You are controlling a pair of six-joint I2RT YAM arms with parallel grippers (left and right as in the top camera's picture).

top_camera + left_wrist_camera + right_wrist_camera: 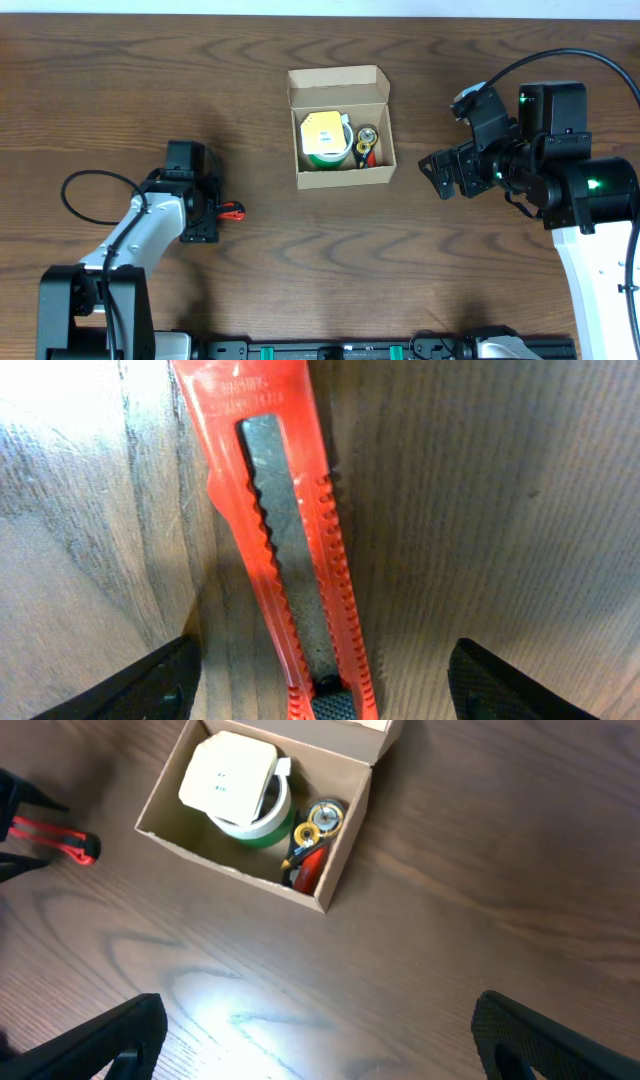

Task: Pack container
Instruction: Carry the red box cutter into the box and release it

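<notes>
The tan cardboard box (340,177) stands open at the table's middle, flap lid up at the back. Inside lie a green tape roll with a white-yellow item on top (325,140) and small yellow and red tools (366,145). It also shows in the right wrist view (325,890). A red utility knife (285,530) lies flat on the wood between my left gripper's (320,680) wide-open fingers; its tip shows in the overhead view (231,211) and right wrist view (72,842). My right gripper (440,175) is open and empty, right of the box.
The dark wood table (300,280) surrounds the box. My left arm (150,225) lies at the front left, my right arm (560,170) at the right. A black rail (330,350) runs along the front edge.
</notes>
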